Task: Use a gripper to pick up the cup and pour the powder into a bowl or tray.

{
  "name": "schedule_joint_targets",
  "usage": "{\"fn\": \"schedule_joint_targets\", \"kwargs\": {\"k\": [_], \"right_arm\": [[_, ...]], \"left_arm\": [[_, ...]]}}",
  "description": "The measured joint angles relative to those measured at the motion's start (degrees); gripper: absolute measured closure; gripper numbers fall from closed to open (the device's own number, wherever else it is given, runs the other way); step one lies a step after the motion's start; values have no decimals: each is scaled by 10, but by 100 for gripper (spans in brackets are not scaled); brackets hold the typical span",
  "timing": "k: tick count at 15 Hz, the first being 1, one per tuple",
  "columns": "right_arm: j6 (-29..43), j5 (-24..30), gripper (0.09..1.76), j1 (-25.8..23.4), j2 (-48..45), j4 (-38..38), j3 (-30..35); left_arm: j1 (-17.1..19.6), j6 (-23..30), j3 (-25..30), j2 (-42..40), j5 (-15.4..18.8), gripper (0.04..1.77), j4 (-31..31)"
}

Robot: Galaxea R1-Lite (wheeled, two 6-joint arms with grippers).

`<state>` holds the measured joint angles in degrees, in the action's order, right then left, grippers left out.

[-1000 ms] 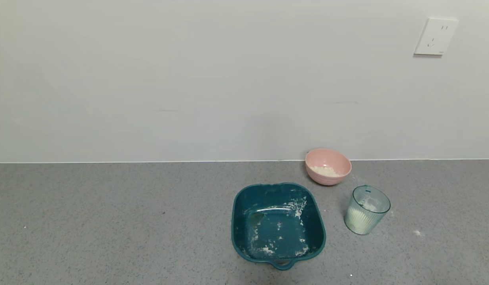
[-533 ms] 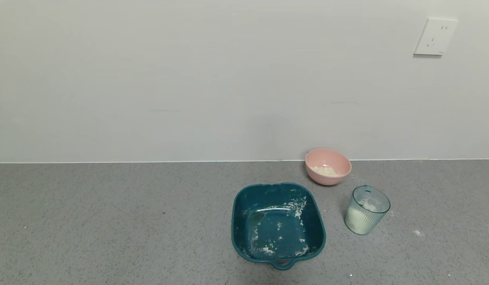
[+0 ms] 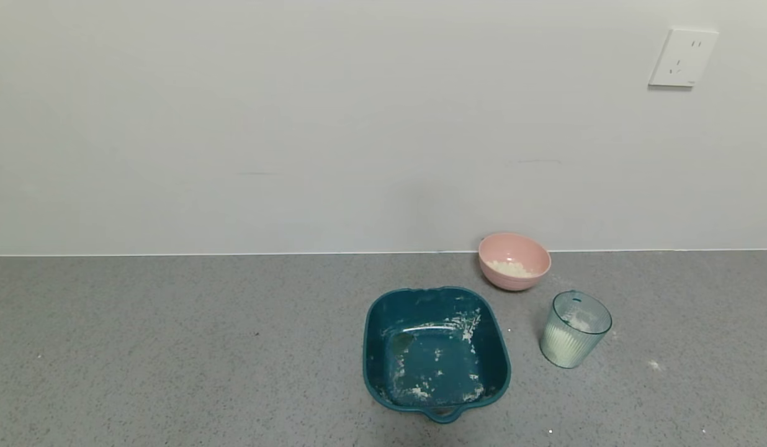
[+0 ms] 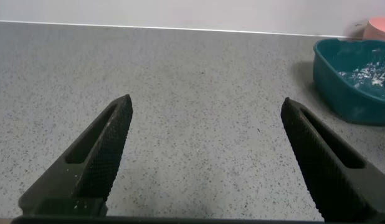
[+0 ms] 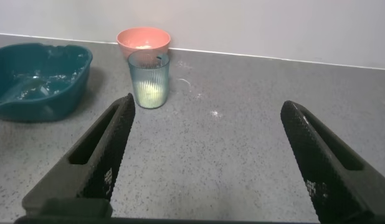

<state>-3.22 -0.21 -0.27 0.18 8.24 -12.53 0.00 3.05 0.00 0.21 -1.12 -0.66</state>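
Observation:
The ribbed pale blue-green cup [image 3: 574, 329] stands upright on the grey counter, right of the teal tray, with white powder [image 3: 563, 343] inside. It also shows in the right wrist view [image 5: 149, 79]. The pink bowl [image 3: 514, 261] sits behind it near the wall and holds some powder [image 3: 509, 268]; it shows in the right wrist view too [image 5: 143, 42]. My right gripper [image 5: 207, 109] is open and empty, some way short of the cup. My left gripper [image 4: 206, 107] is open and empty over bare counter, left of the tray. Neither gripper shows in the head view.
A dark teal square tray [image 3: 436, 352] with powder smears sits mid-counter, also seen in the left wrist view [image 4: 354, 79] and the right wrist view [image 5: 37, 78]. Small powder spills [image 3: 654, 365] lie right of the cup. The wall [image 3: 358, 155] stands close behind the bowl.

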Motion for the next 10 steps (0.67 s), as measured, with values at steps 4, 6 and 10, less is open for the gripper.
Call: {"fn": "schedule_joint_targets", "kwargs": {"k": [4, 6, 10], "right_arm": [[1, 1, 15, 0, -2, -96, 93], [3, 1, 15, 0, -2, -91, 117], [20, 1, 15, 1, -3, -79, 124]], "left_arm": [[0, 0, 0, 0, 0, 9, 0], [0, 0, 0, 0, 0, 9, 0], [0, 0, 0, 0, 0, 9, 0]]}}
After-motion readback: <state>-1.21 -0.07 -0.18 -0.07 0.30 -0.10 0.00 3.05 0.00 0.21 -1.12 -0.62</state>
